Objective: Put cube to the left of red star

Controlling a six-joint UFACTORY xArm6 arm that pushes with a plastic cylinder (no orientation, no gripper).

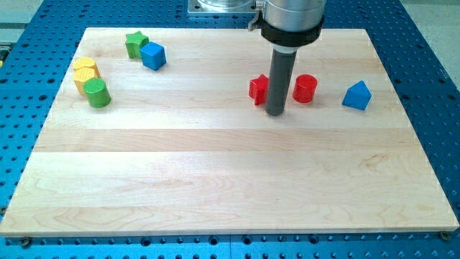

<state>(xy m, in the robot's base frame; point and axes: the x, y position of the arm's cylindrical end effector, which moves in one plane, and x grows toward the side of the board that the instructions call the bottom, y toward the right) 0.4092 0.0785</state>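
A blue cube point(153, 55) sits near the view's top left, touching a green star point(135, 44) on its left. A red star-like block point(259, 89) lies right of centre near the top, partly hidden by my rod. My tip point(276, 113) rests on the board just to the lower right of that red block, close to it; I cannot tell if they touch. A red cylinder point(305, 88) stands just right of the rod.
A blue pyramid-like block point(356, 96) lies at the right. At the left, two yellow blocks point(85, 73) and a green cylinder point(96, 93) are clustered. The wooden board point(230, 187) lies on a blue perforated table.
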